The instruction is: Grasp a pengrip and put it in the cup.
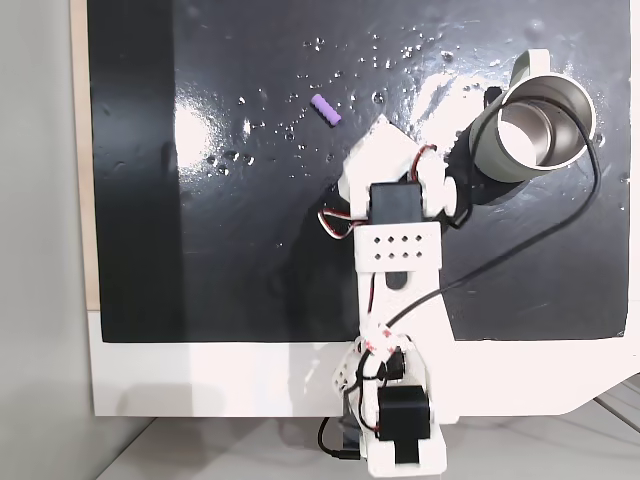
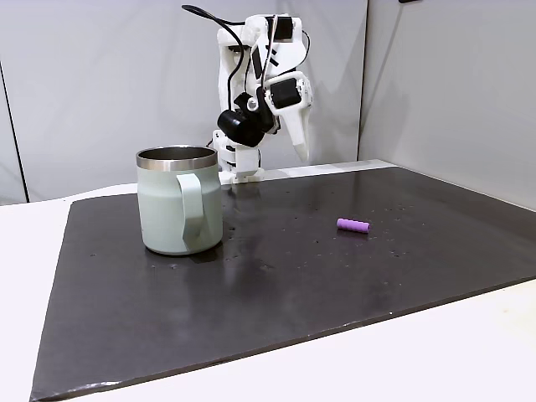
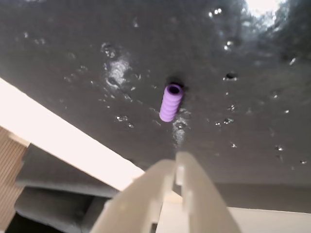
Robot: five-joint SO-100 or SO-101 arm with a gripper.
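A glossy black mat (image 2: pixel 276 276) covers the white table (image 1: pixel 250 380). The pengrip (image 3: pixel 171 102) lies flat on it, well apart from the cup (image 2: pixel 178 201). The claw (image 3: pixel 177 165), raised, is closed and empty.

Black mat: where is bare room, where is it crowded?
Free: the wide stretch left of the pengrip, and the mat edge nearest the white border. Crowded: around the mug, with the arm and cable beside it.
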